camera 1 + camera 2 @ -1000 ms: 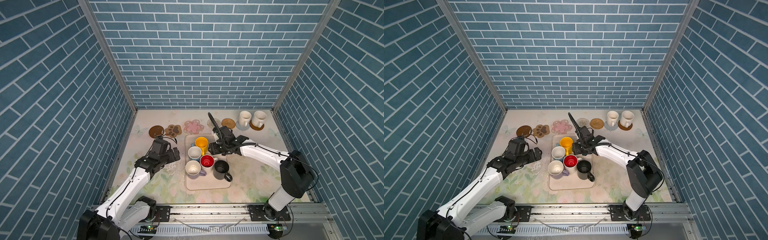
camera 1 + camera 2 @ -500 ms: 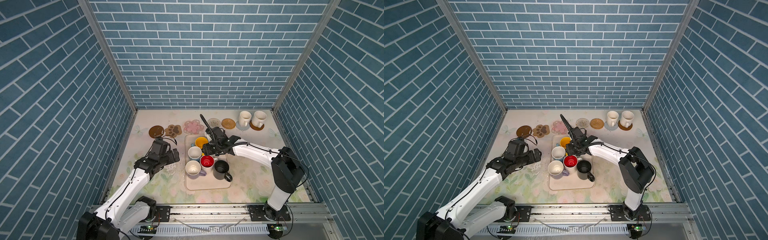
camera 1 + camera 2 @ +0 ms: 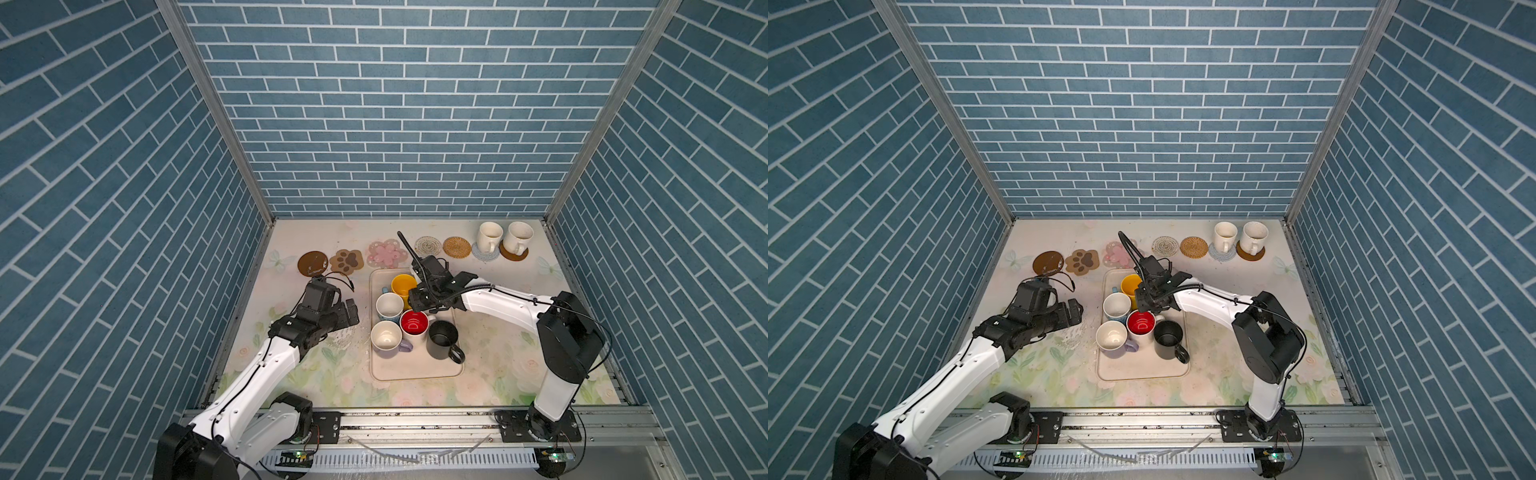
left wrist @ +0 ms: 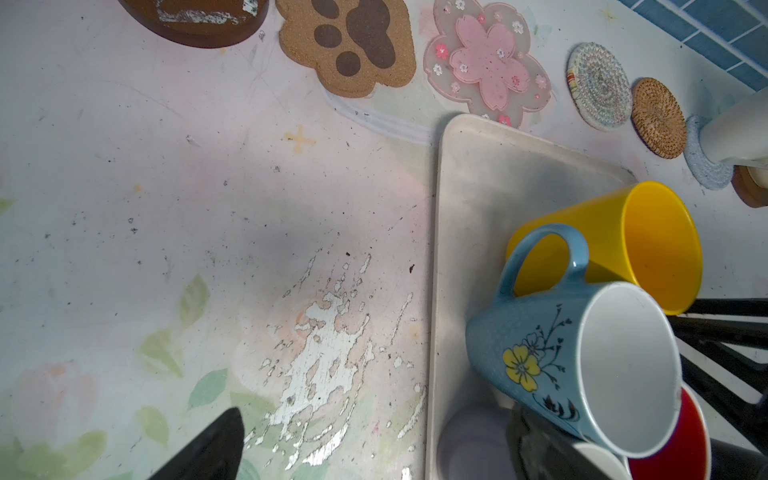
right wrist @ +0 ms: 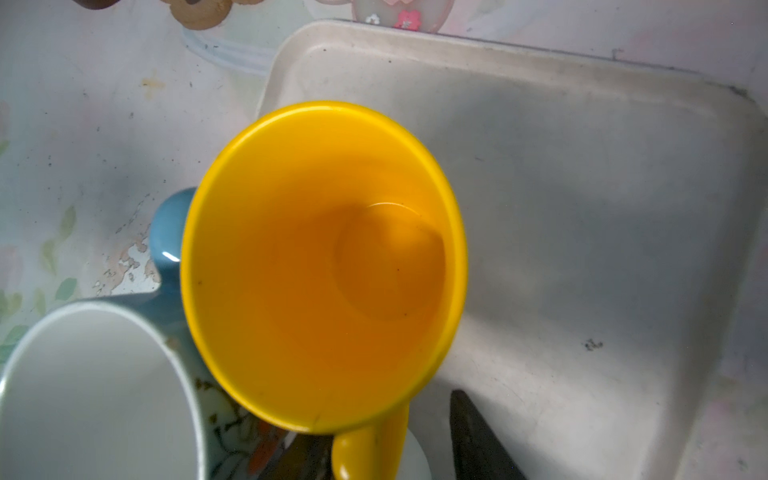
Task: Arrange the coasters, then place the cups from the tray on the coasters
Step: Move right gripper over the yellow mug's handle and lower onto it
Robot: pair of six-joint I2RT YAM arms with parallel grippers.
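**At the far end of the large cream rectangular tray (image 3: pixel 415 368): right gripper (image 3: pixel 417 302) astride the handle of the glossy yellow handled mug (image 3: pixel 402 286)**

Mug stands mouth-up at the tray's far end. The light blue flower-printed mug (image 3: pixel 390 306) is on its near-left, touching or just beside it, cannot tell which.

Key relation: the yellow handle (image 5: pixel 370 451) points near-right, back at the right arm. So the mug body lies beyond the gripper, toward the far side. In the right wrist view two dark fingers (image 5: pixel 473 432) flank that handle, one each side. A sliver of gap shows on one side. Jaws are narrowed around the handle, but cannot tell if they pinch yet. Mug looks not yet lifted. The white mug with red inside (image 3: pixel 414 323) sits just beside the gripper on the near side, so quarters are tight.

Left gripper (image 3: pixel 348 312) hangs off the tray's left edge over the flowered tablecloth (image 3: pixel 332 374), jaws spread wide, empty. Right arm is clearly the nearer one.

Free coasters along the back:
- brown round disc (image 3: pixel 312 263)
- brown cork paw (image 3: pixel 346 261)
- pink flower mat (image 3: pixel 386 253)
- speckled patterned round (image 3: pixel 428 245)
- woven rattan round (image 3: pixel 456 247)

Two cream-white mugs (image 3: pixel 489 236) sit at far right on the pale blue knit round (image 3: pixel 484 254) and a second brown disc (image 3: pixel 514 254).

Likely next: finish the pinch, lift straight up clear of the blue mug, then carry far-right. The rattan or patterned round lies on this arm's side.
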